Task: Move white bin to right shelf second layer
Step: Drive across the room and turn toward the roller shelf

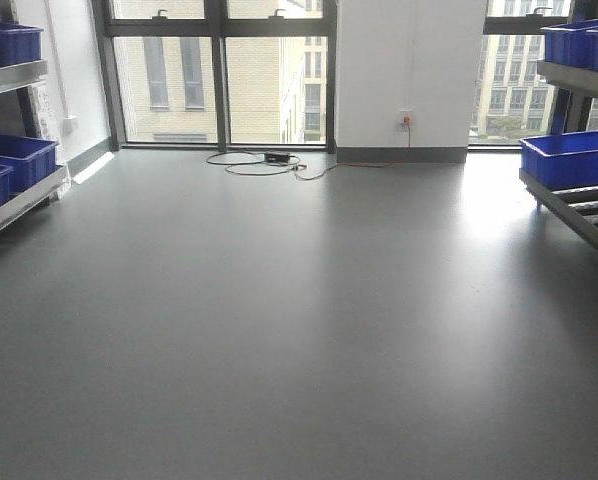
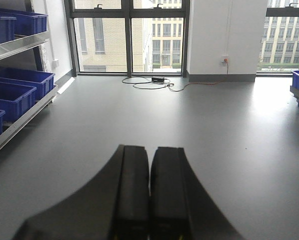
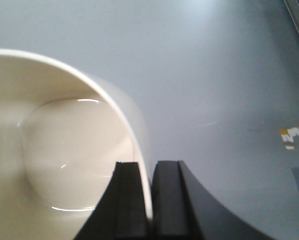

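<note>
Now | right tool (image 3: pixel 152 172) pinching white bin (image 3: pixel 64 135) rim | left tool (image 2: pixel 150 156) pressed together | above grey floor (image 2: pixel 229 130)

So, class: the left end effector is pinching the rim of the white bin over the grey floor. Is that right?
No. It is the right end effector that pinches the rim of the white bin over the grey floor, as the right wrist view shows.
</note>
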`<action>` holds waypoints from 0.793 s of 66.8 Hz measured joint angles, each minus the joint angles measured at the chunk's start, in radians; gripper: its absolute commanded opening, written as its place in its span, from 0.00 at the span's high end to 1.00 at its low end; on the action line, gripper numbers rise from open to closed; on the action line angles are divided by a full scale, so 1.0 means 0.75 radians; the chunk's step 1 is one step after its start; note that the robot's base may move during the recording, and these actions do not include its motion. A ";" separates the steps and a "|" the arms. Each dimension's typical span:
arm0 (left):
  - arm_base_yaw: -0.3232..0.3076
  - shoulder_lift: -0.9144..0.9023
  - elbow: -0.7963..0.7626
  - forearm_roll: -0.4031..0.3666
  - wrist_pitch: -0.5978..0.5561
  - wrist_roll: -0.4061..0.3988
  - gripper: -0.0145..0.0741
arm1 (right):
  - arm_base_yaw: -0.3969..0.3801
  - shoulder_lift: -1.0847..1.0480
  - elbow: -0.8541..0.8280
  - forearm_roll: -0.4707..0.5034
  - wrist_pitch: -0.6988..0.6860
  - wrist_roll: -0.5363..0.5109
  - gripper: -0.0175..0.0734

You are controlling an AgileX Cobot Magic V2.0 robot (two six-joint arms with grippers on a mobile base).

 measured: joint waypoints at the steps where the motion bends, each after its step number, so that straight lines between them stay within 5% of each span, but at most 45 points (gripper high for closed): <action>1: 0.000 0.000 0.000 0.000 0.000 0.000 0.74 | 0.000 0.000 0.000 0.000 0.000 0.000 0.75; 53: 0.000 0.000 0.000 0.000 0.000 0.000 0.74 | 0.000 0.000 0.000 0.000 0.000 0.000 0.75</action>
